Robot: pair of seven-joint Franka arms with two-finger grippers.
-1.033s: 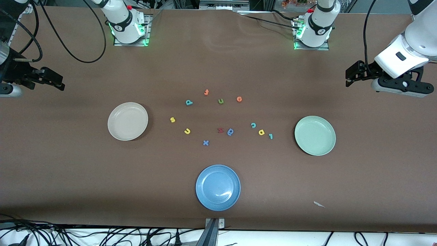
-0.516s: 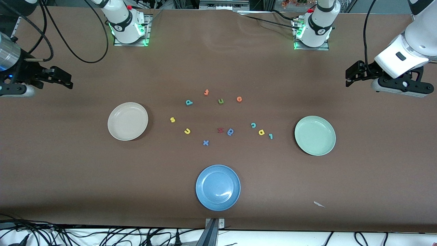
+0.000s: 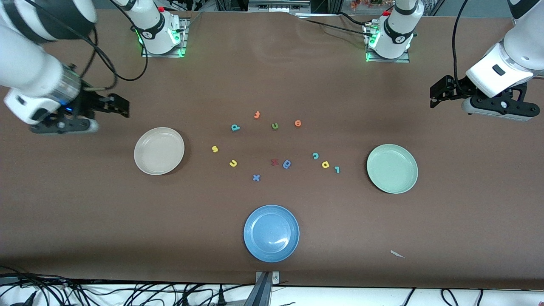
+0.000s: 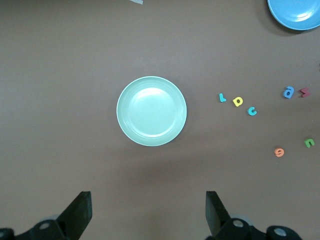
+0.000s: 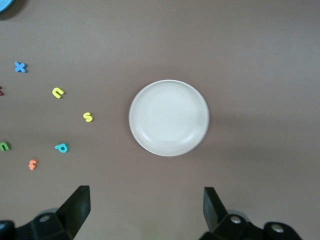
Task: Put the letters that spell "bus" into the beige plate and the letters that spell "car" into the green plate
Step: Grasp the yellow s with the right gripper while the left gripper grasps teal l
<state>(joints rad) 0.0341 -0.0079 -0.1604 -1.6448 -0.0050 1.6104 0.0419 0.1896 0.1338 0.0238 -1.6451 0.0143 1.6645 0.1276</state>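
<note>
Fingers (image 5: 77, 205) of the right gripper (image 3: 120, 106) stand spread wide and hold nothing. It hangs over bare brown tablecloth (image 3: 85, 204) at about ten o'clock from the round cream-beige shallow plate (image 3: 159, 151). The left gripper (image 3: 433, 95) is just as wide and just as empty, waiting over bare cloth at about one o'clock from the round pale mint-green shallow plate (image 3: 392, 168).

Taking the letter cluster as the dial's centre in the front view, the beige plate lies at nine, the green plate at three and a round blue plate (image 3: 271, 233) at six. All three plates are empty.

Nothing is sorted yet. The tiny teal foam "b" (image 3: 235, 127), yellow foam "s" (image 3: 214, 148) and yellow foam "u" (image 3: 233, 163) lie toward the beige plate. The teal foam "c" (image 3: 315, 156), yellow foam "a" (image 3: 325, 164) and light teal foam "r" (image 3: 337, 169) sit in a close row toward the green plate.

The likeliest slip is a wrong pick. A green foam "u" (image 3: 275, 125) lies at three o'clock from the "b", and a darker blue rounded foam letter (image 3: 287, 163) at nine o'clock from the "c". Flat, small foam may also slide out of a pinch. Wide fingers coming down on the crowded "c", "a", "r" row could knock a neighbour away.
</note>
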